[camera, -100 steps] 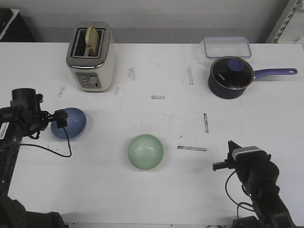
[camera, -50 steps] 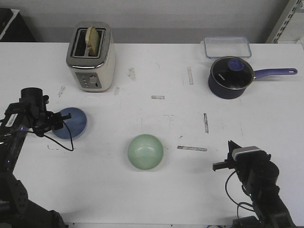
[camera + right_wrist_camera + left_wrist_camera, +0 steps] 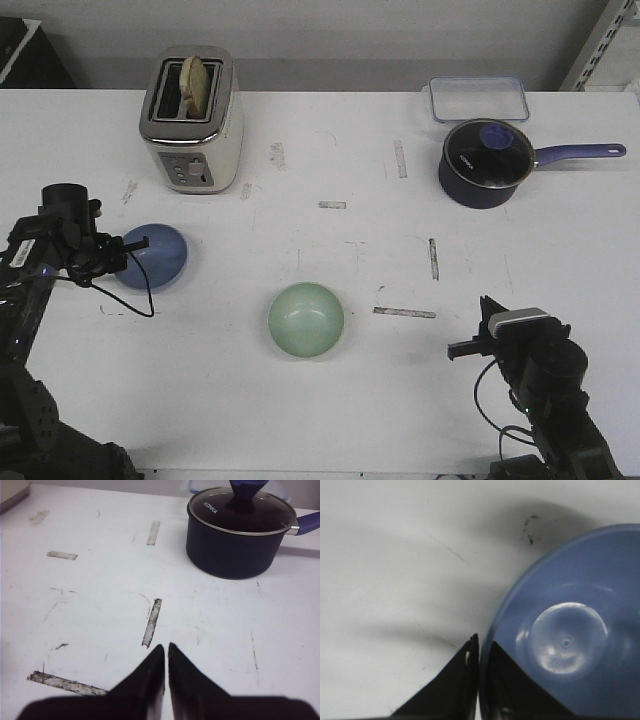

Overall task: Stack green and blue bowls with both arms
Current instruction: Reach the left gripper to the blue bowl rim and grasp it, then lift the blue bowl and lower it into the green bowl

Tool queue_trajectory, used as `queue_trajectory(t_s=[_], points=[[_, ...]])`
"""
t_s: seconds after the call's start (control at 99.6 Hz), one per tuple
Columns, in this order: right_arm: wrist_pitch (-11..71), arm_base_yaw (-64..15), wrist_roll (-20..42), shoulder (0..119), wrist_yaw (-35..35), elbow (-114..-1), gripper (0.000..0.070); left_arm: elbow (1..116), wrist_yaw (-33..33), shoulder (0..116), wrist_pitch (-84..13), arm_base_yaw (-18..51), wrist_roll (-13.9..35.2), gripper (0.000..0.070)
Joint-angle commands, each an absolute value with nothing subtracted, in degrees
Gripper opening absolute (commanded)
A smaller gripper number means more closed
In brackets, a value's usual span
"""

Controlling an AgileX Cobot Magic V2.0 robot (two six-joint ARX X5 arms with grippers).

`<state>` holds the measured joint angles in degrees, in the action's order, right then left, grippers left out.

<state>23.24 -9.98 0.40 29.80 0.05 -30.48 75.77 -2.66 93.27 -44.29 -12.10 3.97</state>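
Note:
The light blue bowl (image 3: 152, 256) sits at the left of the table, and it fills the right part of the left wrist view (image 3: 570, 630). My left gripper (image 3: 124, 250) is shut on its near rim, one finger inside and one outside (image 3: 482, 647). The pale green bowl (image 3: 306, 319) stands upright near the table's middle front, free of both arms. My right gripper (image 3: 470, 348) is shut and empty at the front right, well to the right of the green bowl; its closed tips (image 3: 165, 650) hover over bare table.
A cream toaster (image 3: 192, 120) with bread stands at the back left. A dark navy saucepan (image 3: 486, 163) with lid and long handle is at the back right, also in the right wrist view (image 3: 240, 535). A clear lidded container (image 3: 478, 98) lies behind it.
My left gripper has closed on the blue bowl's rim, and the bowl has shifted slightly with it. The right arm and the green bowl have not moved.

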Motion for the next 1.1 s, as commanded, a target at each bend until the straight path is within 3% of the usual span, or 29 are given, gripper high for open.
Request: queue_trajectory(t_s=[0.0,0.271,0.512,0.803,1.094], points=[[22.70,-10.02,0.21,30.06,0.01,-30.63,0.0003,78.81,-4.71,91.31,-44.05,-11.79,3.92,0.0000],[22.70,-10.02,0.23,30.06,0.01,-30.63,0.0003,81.95,-9.50,80.03,-45.10,-6.42,8.47,0.0000],[22.72,-10.02,0.25,30.09,-0.01,-30.63,0.0003,81.95,-9.52,73.41,-49.52,7.40,8.71,0.0000],[22.72,-10.02,1.13,30.04,-0.30,-30.63,0.0003,81.95,-9.41,77.54,-52.40,26.35,10.02,0.0000],[22.72,-10.02,1.69,30.04,-0.64,-30.63,0.0003,81.95,-9.06,88.38,-49.80,34.17,9.69,0.0000]])
